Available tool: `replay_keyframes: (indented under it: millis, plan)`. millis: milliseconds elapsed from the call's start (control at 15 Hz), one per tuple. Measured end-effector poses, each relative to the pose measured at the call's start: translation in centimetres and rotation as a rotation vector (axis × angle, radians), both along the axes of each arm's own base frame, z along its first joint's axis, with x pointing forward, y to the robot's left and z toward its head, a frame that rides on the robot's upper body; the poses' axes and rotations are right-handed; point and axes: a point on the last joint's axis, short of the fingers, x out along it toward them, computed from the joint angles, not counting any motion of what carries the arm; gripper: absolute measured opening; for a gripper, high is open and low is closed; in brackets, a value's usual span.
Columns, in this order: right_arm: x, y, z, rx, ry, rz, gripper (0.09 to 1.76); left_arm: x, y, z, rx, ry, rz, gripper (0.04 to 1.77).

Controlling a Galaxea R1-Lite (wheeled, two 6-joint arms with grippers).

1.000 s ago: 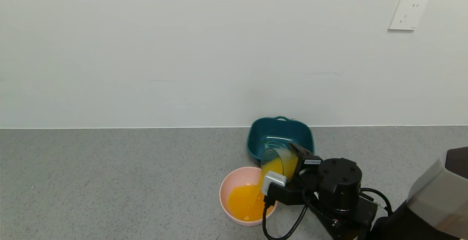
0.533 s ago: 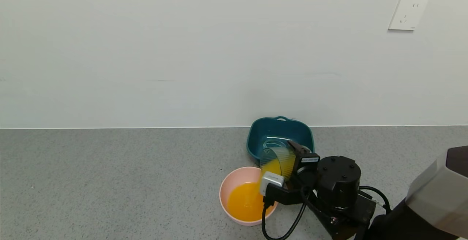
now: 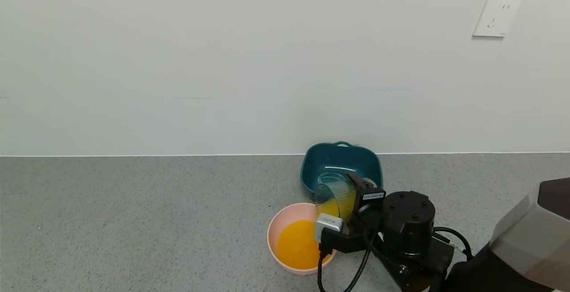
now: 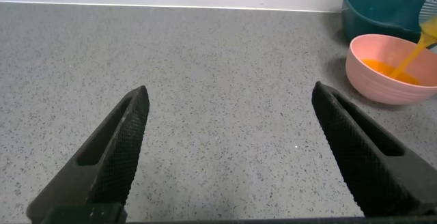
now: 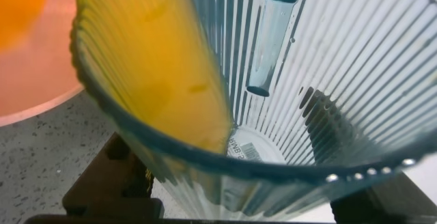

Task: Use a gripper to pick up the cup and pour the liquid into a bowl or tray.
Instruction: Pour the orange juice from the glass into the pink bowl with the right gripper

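- Nearest, right gripper (image 3: pixel 343 214): jaws clenched on the ribbed cup (image 3: pixel 335 199), tipped on its side, mouth aimed left over the pink bowl (image 3: pixel 275 227).
- Juice (image 3: pixel 297 244) pooled in bowl, thin stream falling.
- Beyond, teal basin (image 3: pixel 340 160) on surface (image 3: pixel 133 221).
- Left gripper (image 4: pixel 229 149) well apart, jaws released.

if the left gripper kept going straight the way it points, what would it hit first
Probably nothing: the open left gripper faces bare countertop up to the wall. The pink bowl sits off to one side, though depth is unclear.
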Motion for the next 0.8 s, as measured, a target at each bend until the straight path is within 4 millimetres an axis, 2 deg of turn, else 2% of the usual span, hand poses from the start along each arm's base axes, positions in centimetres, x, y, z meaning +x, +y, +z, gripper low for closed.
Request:
replay_keyframes:
  millis: [800]
  plan:
    - [0.0,1.0,0.7,-0.129,-0.074,0.043,1.38,0.0,0.0,0.0,0.0,0.0,0.0,1.72]
